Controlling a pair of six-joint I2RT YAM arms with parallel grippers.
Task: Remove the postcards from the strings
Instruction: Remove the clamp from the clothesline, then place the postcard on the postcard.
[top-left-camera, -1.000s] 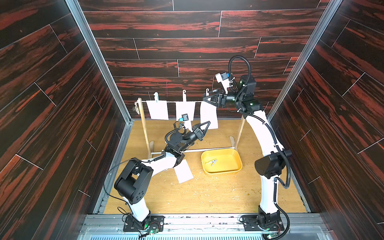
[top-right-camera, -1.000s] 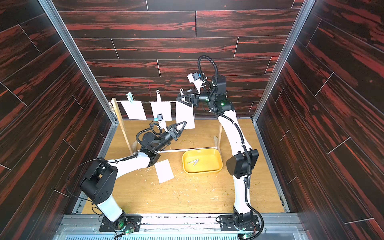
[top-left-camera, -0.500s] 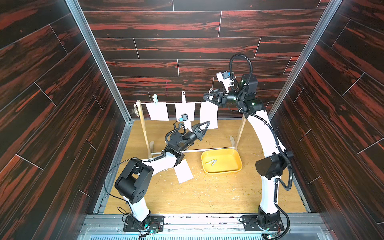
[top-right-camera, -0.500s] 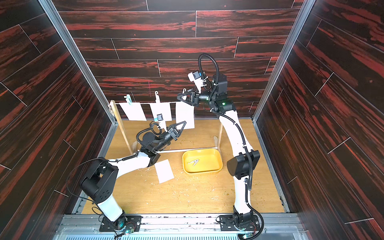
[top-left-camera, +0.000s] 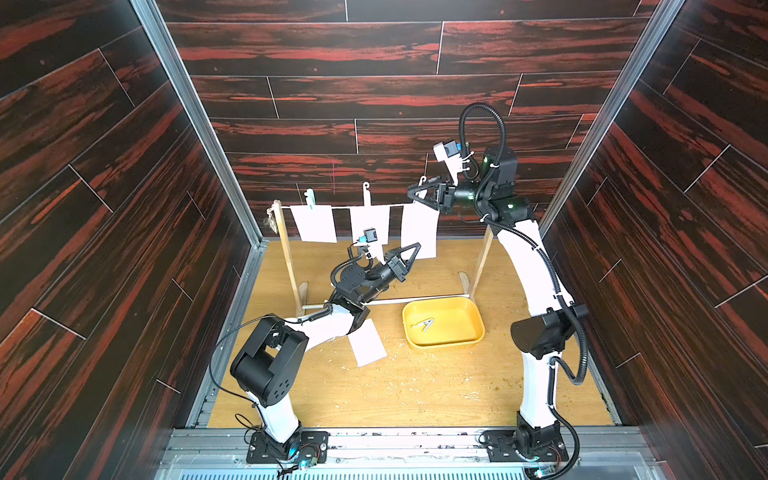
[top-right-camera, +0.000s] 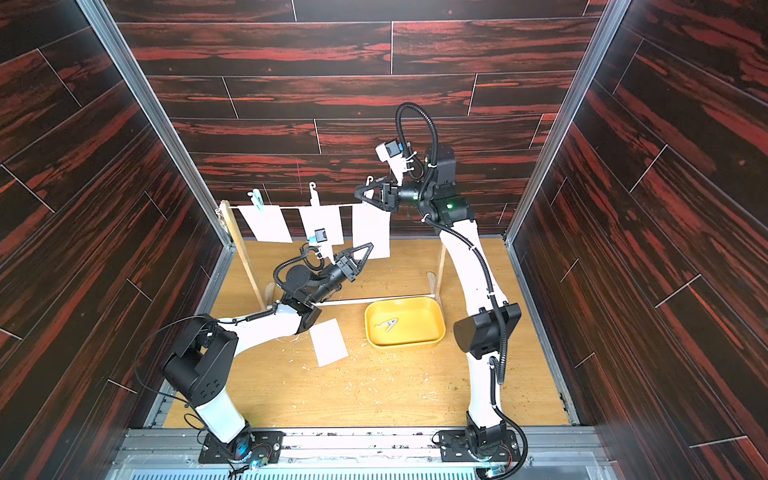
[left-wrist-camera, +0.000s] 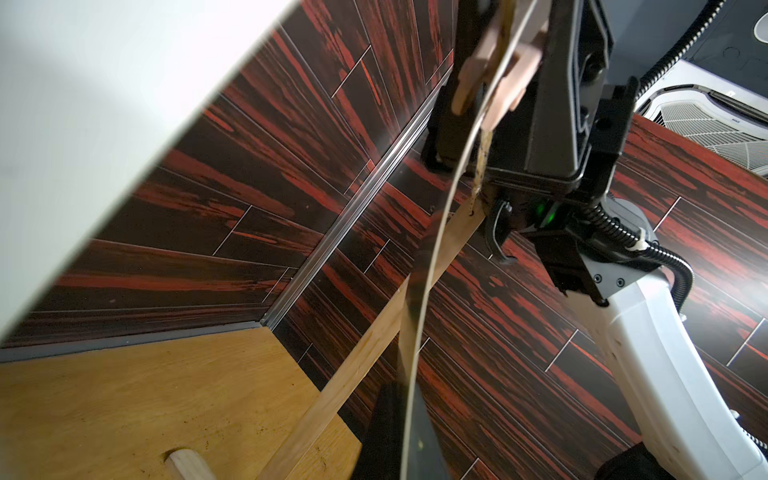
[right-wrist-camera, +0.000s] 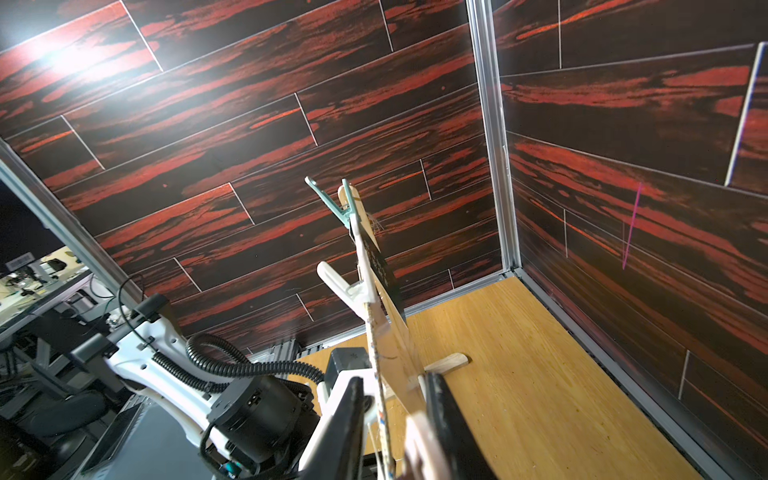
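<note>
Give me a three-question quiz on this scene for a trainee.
1. How many postcards hang on the string?
2. True or false: the yellow tray is empty.
3. The right pincer is closed on: A) the clothespin of the rightmost hanging postcard; B) the yellow tray; C) nothing.
Key: 1) three; 2) false, a loose clothespin lies in it; 3) A.

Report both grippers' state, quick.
Left gripper: closed on the rightmost hanging postcard, at its lower edge.
Right gripper: closed on the clothespin above that postcard.
</note>
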